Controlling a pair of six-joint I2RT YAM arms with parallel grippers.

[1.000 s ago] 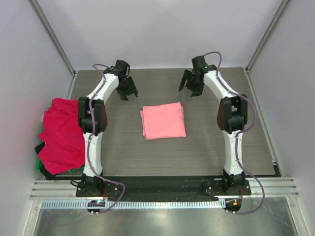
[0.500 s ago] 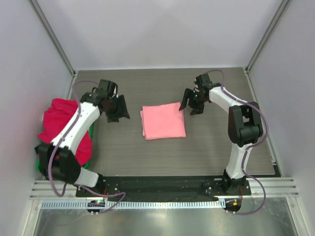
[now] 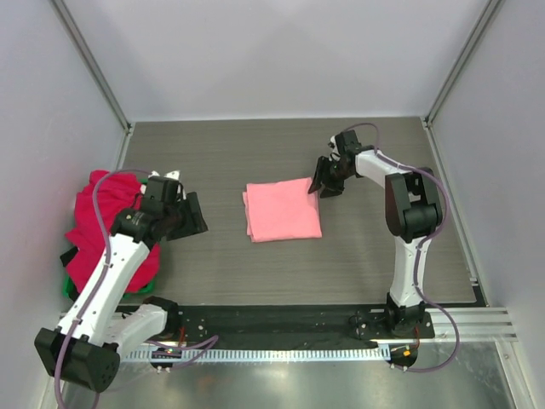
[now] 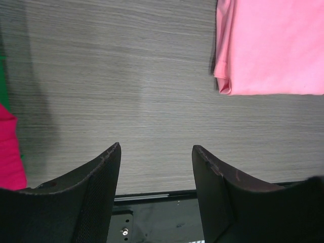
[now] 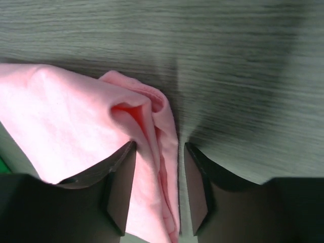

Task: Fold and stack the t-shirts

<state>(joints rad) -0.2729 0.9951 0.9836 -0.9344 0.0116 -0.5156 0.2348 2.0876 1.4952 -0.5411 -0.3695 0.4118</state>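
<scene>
Moved: left gripper [image 3: 179, 217] pulled back toward lower left; right gripper [image 3: 326, 181] lowered to shirt corner.
Left jaws: roughly half open, empty, over bare surface [image 3: 255, 149].
Right jaws: part open, straddling pink t-shirt [image 3: 283, 210] upper-right corner fold; not visibly clamped.
Pink t-shirt: folded, frame centre.
Red t-shirts [image 3: 102, 217]: heaped, left edge, over green tray [image 3: 65, 288].

folded shirt [image 3: 283, 210]: table [image 3: 255, 273] centre | shirt heap [image 3: 106, 230]: left edge, on tray [image 3: 66, 288]
</scene>
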